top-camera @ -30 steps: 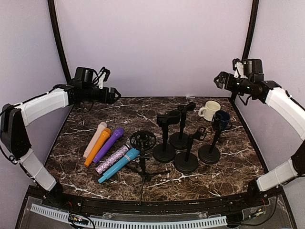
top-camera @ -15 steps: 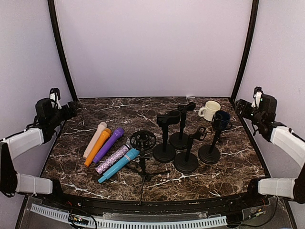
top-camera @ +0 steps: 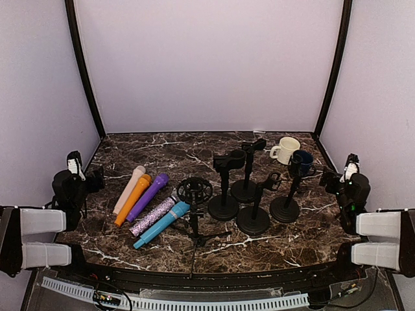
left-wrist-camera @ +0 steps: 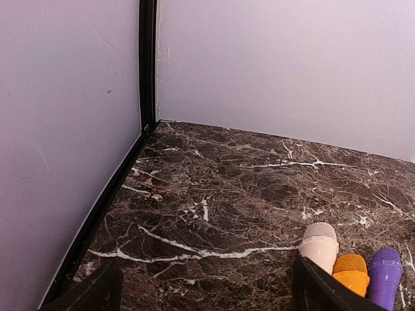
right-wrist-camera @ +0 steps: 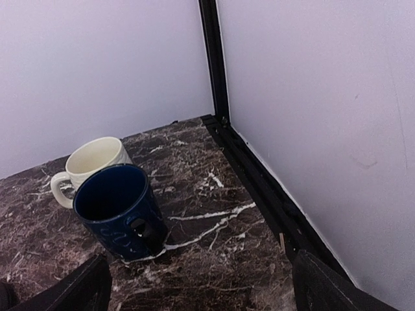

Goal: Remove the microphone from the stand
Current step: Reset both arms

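Looking down, you had the left gripper (top-camera: 94,180) and right gripper (top-camera: 327,178) both spread wide, holding nothing. The microphones (top-camera: 148,195) lay flat, seemingly off the stands (top-camera: 224,206), just right of your left gripper, heads angled away.

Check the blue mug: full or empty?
Empty. The blue mug stands upright, and the right wrist view looks down into a bare, dark inside.

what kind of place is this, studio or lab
Probably a robot test cell, not a studio: walls on a black frame box in a marble-look table, left arm and right arm folded at its edges, coloured microphones lined up beside stands.
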`<state>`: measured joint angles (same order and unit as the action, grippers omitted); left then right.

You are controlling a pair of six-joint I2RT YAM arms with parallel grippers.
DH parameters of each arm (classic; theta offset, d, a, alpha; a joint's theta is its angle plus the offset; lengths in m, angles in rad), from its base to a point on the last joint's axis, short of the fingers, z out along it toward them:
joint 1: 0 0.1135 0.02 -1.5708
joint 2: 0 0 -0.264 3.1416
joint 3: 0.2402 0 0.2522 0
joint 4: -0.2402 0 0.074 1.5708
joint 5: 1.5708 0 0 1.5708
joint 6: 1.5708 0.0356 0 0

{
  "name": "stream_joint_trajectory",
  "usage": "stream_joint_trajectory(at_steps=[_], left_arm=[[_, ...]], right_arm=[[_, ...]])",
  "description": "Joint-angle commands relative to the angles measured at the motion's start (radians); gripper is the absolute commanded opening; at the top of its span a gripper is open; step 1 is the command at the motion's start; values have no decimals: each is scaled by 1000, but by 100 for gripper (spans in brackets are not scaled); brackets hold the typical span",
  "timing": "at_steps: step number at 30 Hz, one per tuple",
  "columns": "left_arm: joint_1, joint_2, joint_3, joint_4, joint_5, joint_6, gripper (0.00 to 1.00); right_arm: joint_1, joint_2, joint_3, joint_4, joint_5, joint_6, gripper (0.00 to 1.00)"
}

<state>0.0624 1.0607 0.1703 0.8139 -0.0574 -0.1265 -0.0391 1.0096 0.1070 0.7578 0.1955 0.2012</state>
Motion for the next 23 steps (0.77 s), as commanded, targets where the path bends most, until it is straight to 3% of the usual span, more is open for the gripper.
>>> stream_joint_trajectory(at_steps=[1, 11, 23], left_arm=[[-7, 38, -31, 154, -64, 49, 93], [-7, 106, -5, 145, -2, 26, 94], [-8, 113, -23, 175, -21, 10, 95]], right_arm=[[2, 76, -11, 300, 38, -49, 98], [7, 202, 8, 363, 41, -65, 98], [29, 202, 8, 362, 74, -77, 98]])
